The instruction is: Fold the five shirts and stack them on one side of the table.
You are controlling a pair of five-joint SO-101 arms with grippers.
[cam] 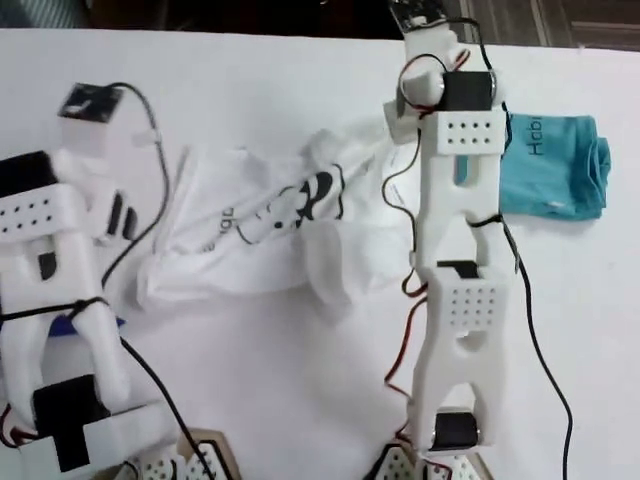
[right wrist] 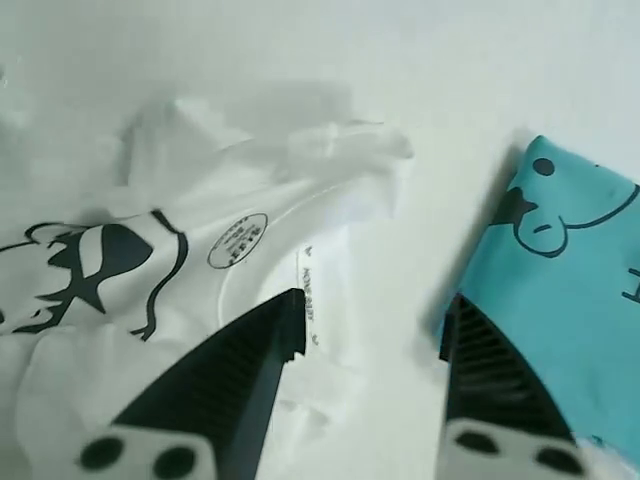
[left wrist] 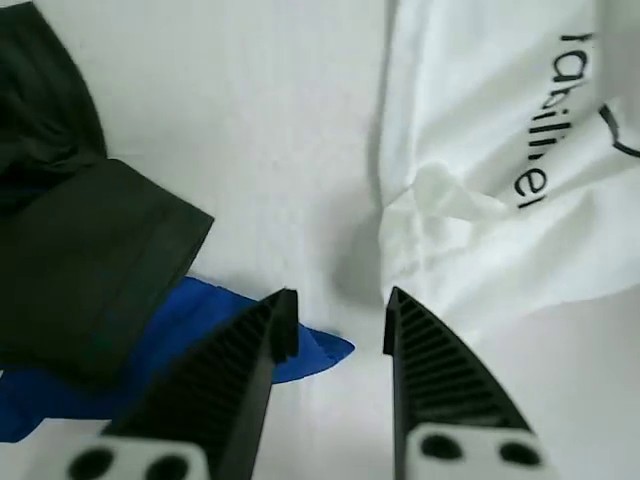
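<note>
A crumpled white shirt [cam: 270, 215] with black print lies spread in the middle of the table. To its right sits a folded teal shirt [cam: 555, 165]. My right gripper [right wrist: 372, 325] is open, low over the white shirt's collar [right wrist: 300, 270], with the teal shirt [right wrist: 570, 290] just beside one finger. My left gripper [left wrist: 340, 320] is also open over bare table beside the white shirt's edge [left wrist: 480, 200]. A black shirt [left wrist: 90, 260] lies on a blue shirt [left wrist: 200, 335] on its other side.
The black shirt [cam: 25, 172] and blue shirt [cam: 70, 325] show partly under the left arm at the table's left side. Red and black cables run along both arms. Bare white table lies in front of the white shirt.
</note>
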